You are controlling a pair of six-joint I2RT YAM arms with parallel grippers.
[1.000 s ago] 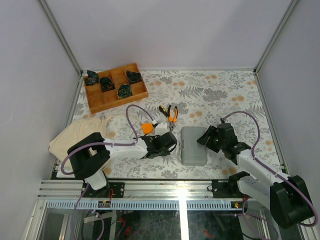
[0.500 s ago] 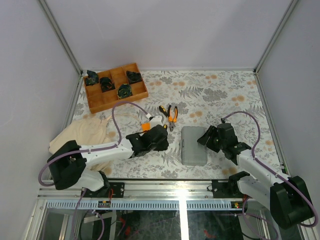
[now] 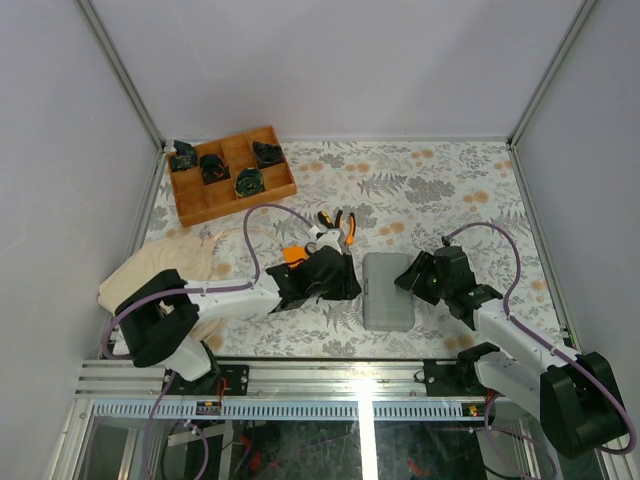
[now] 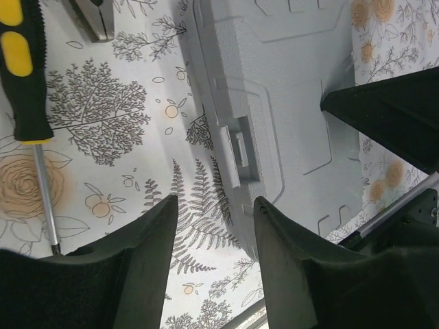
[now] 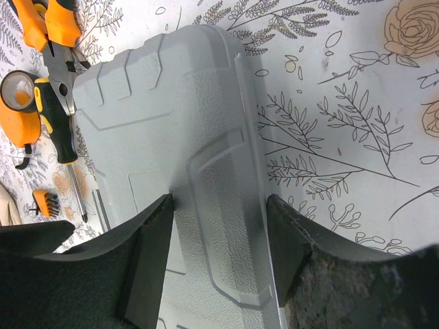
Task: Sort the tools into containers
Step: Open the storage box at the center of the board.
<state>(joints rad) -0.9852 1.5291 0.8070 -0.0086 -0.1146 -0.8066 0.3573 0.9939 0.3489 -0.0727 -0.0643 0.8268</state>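
Observation:
The grey case lies closed on the flowered table. My left gripper hangs open just left of it, its jaws over the table beside the case's latch, holding nothing. From the right, my right gripper reaches over the case; its jaws grip the case's right side, one on the lid and one at the outer edge. Tools lie left of the case: orange-handled pliers, an orange tape measure, a black-and-yellow screwdriver, and a small orange bit holder.
A brown wooden divided tray with black parts stands at the back left. A beige cloth lies crumpled under the left arm. White walls with metal posts close in the table on three sides.
My left gripper has gone from shut to open and swung right, from beside the tape measure to the case's left edge. The right arm and case have not moved.

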